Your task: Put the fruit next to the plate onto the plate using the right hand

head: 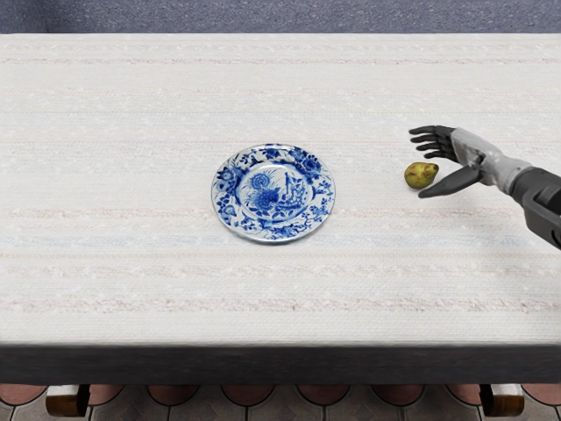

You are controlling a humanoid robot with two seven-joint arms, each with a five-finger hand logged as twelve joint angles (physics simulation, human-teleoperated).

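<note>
No readable text, label, brand, number or sign anywhere, only blue floral ornament on the plate (pixel 230 189).

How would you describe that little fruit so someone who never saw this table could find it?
Start at the wide pale table and find the blue-and-white plate near its middle. To the plate's right, apart from it, the dark right hand comes in with fingers spread. The fruit is the small yellow-green lump on the table by those fingers, the only plain-coloured rounded thing.
</note>
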